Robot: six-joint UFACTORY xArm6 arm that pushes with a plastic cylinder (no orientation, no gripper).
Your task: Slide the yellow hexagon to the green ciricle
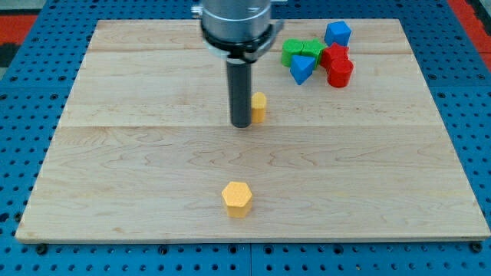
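Near the board's middle, my tip [241,124] touches a small yellow block [259,106], far from the yellow hexagon [237,198]; no jaws, no writing

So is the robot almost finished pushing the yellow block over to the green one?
Not nearly. Nothing looks done: the yellow hexagon sits alone near the view's bottom, far from the green blocks in the cluster at the top right. In hand: my tip is at mid-board beside another yellow block, well above the hexagon. Left: get behind the hexagon and push it all the way up to the green.
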